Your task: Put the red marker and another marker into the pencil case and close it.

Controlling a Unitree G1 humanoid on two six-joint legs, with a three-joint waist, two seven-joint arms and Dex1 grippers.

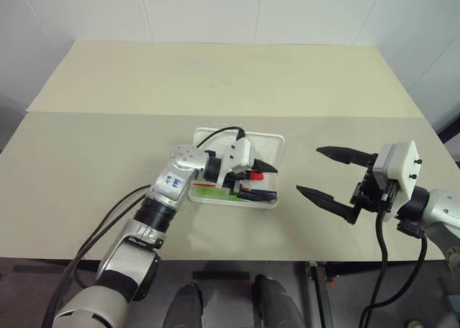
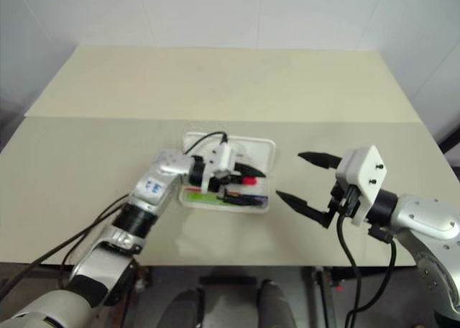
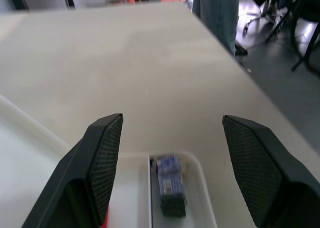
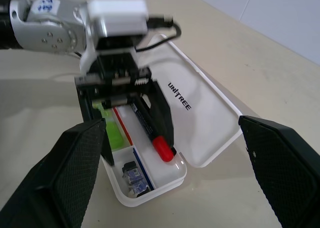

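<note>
Robotics lab or test room, plain beige tabletop point(image 1: 108, 148) set against white panelled walls point(image 1: 215, 11), grey floor point(image 3: 285, 83) beyond with black chair and stand legs point(image 3: 280, 18), a person's trouser legs point(image 3: 215, 13) standing beside

The left arm, silver and grey with a black cuff and a white wrist block, reaches in from the near left across the flat white hard-plastic pencil case point(image 1: 267, 144). Its left pincer point(image 1: 257, 180) hangs just above the case's open tray, pointing toward the right arm, its two black fingers point(image 3: 102, 158) spread apart with nothing between them. The right arm is raised well to the right of the case, clear of it. Its right pincer point(image 1: 325, 172) points back toward the case, roughly level, black fingers point(image 4: 75, 173) splayed wide and empty.
</note>
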